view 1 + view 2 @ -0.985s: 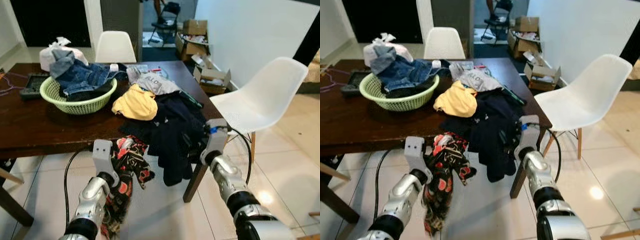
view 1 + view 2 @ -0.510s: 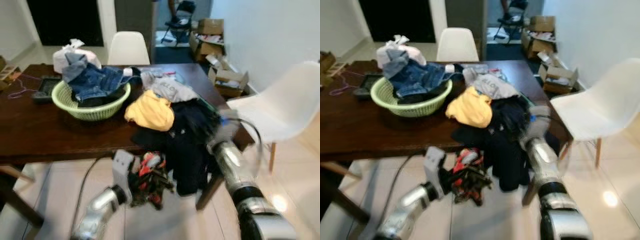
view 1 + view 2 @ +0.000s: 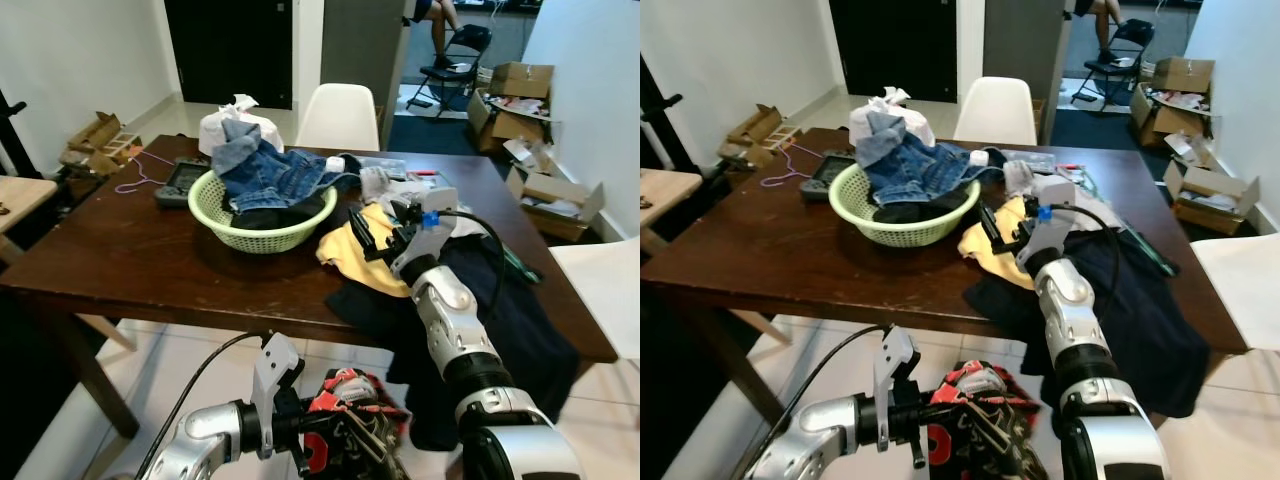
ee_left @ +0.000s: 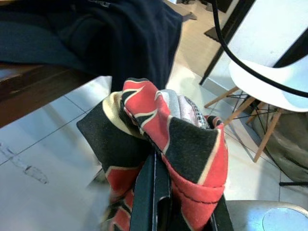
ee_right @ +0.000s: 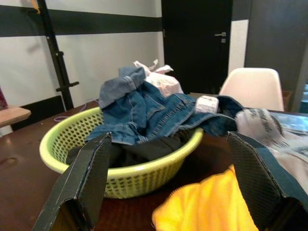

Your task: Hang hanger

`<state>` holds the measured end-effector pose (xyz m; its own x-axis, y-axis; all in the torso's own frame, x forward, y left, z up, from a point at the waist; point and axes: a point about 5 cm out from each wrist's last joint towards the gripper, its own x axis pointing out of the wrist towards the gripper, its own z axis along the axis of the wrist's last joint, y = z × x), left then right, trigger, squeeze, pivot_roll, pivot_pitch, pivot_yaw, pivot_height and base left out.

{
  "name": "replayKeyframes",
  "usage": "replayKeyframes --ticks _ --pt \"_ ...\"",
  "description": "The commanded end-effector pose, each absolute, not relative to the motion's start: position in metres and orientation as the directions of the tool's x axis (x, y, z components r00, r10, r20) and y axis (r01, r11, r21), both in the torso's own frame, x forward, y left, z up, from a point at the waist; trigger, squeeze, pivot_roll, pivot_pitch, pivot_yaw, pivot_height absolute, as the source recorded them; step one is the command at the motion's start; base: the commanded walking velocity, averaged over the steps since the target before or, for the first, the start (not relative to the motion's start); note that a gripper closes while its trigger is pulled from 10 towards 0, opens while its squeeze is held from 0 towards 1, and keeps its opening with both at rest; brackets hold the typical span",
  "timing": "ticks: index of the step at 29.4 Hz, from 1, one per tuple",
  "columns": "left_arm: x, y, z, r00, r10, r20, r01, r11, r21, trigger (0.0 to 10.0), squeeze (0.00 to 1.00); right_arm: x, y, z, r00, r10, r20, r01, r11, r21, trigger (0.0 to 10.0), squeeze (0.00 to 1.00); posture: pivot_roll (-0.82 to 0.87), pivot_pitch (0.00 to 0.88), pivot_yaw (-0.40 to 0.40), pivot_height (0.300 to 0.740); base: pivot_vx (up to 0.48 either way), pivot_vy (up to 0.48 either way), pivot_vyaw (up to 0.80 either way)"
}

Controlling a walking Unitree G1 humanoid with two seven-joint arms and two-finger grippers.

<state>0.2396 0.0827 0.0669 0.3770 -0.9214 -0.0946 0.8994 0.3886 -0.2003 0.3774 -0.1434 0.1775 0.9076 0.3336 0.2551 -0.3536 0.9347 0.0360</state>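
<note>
Denim jeans (image 3: 275, 175) filled a green plastic basket (image 3: 262, 228) on a dark, glossy wood table (image 3: 130, 260), above shiny floor tiles (image 3: 185, 350).

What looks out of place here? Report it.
Dark clothes hang off the table edge toward the floor. The left hand holds a red patterned garment low, below the tabletop.

Dark wooden table (image 3: 130, 260), green basket (image 3: 262, 212), yellow garment (image 3: 362, 262), dark clothes (image 3: 510, 310), perhaps a tablet (image 3: 181, 181)

one green basket (image 3: 262, 210) upper centre, two white chairs (image 3: 337, 118), one dark wooden surface (image 3: 130, 262), several cardboard boxes (image 3: 520, 82) upper right
</note>
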Motion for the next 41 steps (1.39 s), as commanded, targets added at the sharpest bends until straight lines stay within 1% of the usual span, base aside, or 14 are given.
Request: replayKeyframes --ticks 1,2,4,6,8,9,12,18,22,28,33,37,39,41 --pt "0.240 0.078 0.073 0.356 -0.929 -0.101 0.912 0.369 -0.177 10.0 0.00 0.380 -0.150 0.184 0.918 0.302 0.259 -0.328 0.943 0.064 10.0 0.00 0.07 0.000 -0.049 0.740 0.247 0.000 0.00" --pt "0.240 0.078 0.073 0.356 -0.929 -0.101 0.912 0.369 -0.177 10.0 0.00 0.380 -0.150 0.184 0.918 0.302 0.259 -0.328 0.943 0.064 10.0 0.00 0.07 0.000 -0.049 0.740 0.247 0.000 0.00" --pt "0.249 0.070 0.077 0.401 -0.912 -0.091 0.893 0.411 -0.182 10.0 0.00 0.381 -0.150 0.192 0.913 0.298 0.278 -0.330 0.941 0.074 10.0 0.00 0.07 0.000 -0.054 0.740 0.000 0.000 0.00" --pt "0.253 0.065 0.080 0.409 -0.909 -0.082 0.890 0.417 -0.183 10.0 0.00 0.382 -0.149 0.195 0.909 0.300 0.290 -0.334 0.939 0.076 10.0 0.00 0.07 0.000 -0.054 0.740 0.000 0.000 0.00" --pt "0.256 0.056 0.083 0.394 -0.916 -0.075 0.897 0.401 -0.187 10.0 0.00 0.382 -0.146 0.199 0.902 0.305 0.304 -0.343 0.936 0.078 10.0 0.00 0.06 0.000 -0.052 0.740 0.289 0.000 0.00" --pt "0.256 0.056 0.083 0.394 -0.916 -0.075 0.897 0.401 -0.187 10.0 0.00 0.382 -0.146 0.199 0.902 0.305 0.304 -0.343 0.936 0.078 10.0 0.00 0.06 0.000 -0.052 0.740 0.289 0.000 0.00" --pt "0.256 0.049 0.083 0.370 -0.926 -0.077 0.906 0.378 -0.191 10.0 0.00 0.383 -0.142 0.198 0.904 0.326 0.277 -0.362 0.928 0.087 10.0 0.00 0.06 0.000 -0.043 0.740 0.312 0.000 -0.74" --pt "0.256 0.048 0.085 0.369 -0.927 -0.072 0.905 0.376 -0.199 10.0 0.00 0.382 -0.146 0.199 0.908 0.306 0.287 -0.354 0.926 0.131 10.0 0.00 0.06 0.000 -0.034 0.740 0.312 0.000 -0.79" --pt "0.256 0.050 0.085 0.374 -0.924 -0.077 0.902 0.382 -0.204 10.0 0.00 0.381 -0.149 0.202 0.910 0.286 0.301 -0.335 0.934 0.126 10.0 0.00 0.06 0.000 -0.031 0.740 0.310 0.000 -0.80" --pt "0.256 0.055 0.084 0.391 -0.917 -0.083 0.892 0.400 -0.212 10.0 0.00 0.380 -0.146 0.205 0.902 0.300 0.310 -0.334 0.940 0.064 10.0 0.00 0.07 0.000 -0.029 0.740 0.336 0.000 0.00" --pt "0.252 0.064 0.082 0.415 -0.905 -0.089 0.876 0.424 -0.228 10.0 0.00 0.381 -0.140 0.206 0.900 0.324 0.290 -0.339 0.941 0.001 10.0 0.00 0.09 0.000 -0.035 0.740 0.382 -0.254 0.00" --pt "0.247 0.067 0.082 0.412 -0.907 -0.088 0.875 0.421 -0.238 10.0 0.00 0.383 -0.142 0.208 0.909 0.312 0.277 -0.319 0.948 -0.021 10.0 0.00 0.09 0.000 -0.035 0.740 0.374 -0.192 0.00" --pt "0.245 0.068 0.083 0.408 -0.909 -0.087 0.876 0.416 -0.242 10.0 0.00 0.384 -0.144 0.209 0.914 0.304 0.270 -0.306 0.951 -0.036 10.0 0.00 0.09 0.000 -0.035 0.740 0.000 0.000 0.00" --pt "0.241 0.071 0.083 0.405 -0.910 -0.087 0.881 0.413 -0.232 10.0 0.00 0.388 -0.155 0.209 0.938 0.275 0.212 -0.249 0.958 -0.142 10.0 0.00 0.10 0.000 -0.040 0.740 0.000 0.000 0.00"
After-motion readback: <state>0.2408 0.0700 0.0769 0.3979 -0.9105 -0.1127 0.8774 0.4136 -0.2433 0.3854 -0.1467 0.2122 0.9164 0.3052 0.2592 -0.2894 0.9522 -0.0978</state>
